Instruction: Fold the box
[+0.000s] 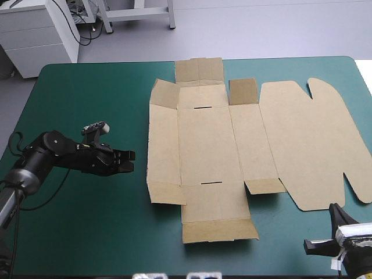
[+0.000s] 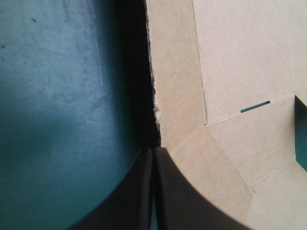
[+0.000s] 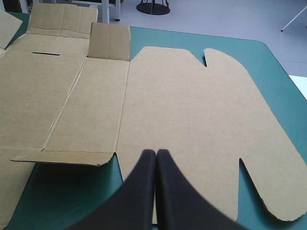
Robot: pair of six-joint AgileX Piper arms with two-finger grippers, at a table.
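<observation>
The brown box [image 1: 232, 151] lies as a flat cut sheet across the middle and right of the teal-green table, several end flaps tilted up. My left gripper [image 1: 129, 161] hovers just off the sheet's left edge, fingers shut in one point. In the left wrist view the left gripper [image 2: 154, 152] points at the box's [image 2: 230, 72] left edge near a corner flap. My right gripper [image 1: 325, 247] sits at the near right corner of the table, shut, short of the sheet's near edge. In the right wrist view the right gripper [image 3: 156, 153] points over the wide lid panel of the box [image 3: 192, 105].
Bare teal-green cover [image 1: 87, 221] lies to the left of and in front of the sheet. A white cabinet [image 1: 35, 35] stands beyond the table's far left corner.
</observation>
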